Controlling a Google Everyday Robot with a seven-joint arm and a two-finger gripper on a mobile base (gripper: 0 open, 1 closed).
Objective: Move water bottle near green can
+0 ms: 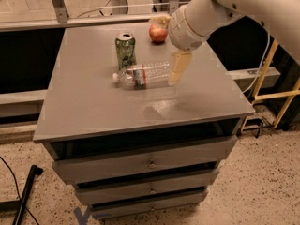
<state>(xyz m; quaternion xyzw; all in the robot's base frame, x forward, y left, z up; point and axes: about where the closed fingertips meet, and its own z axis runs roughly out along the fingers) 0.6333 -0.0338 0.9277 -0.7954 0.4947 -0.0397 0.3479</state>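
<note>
Camera view: water bottle [143, 74] lies just beside the green can [125, 49]; the placing step looks nearly finished.
The end effector [176, 76] hangs at the bottle's base end, and it is spread, not pinching. The bottle is clear crinkled plastic with a white cap and lies on its side on the smooth grey table [93, 111], before the upright, silver-topped can. The next move likely needs a gentle retreat, since the round bottle could roll.

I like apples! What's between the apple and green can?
Just bare grey tabletop between the small green can and the round red apple, in the camera view. The gripper hangs by the clear plastic bottle.
</note>
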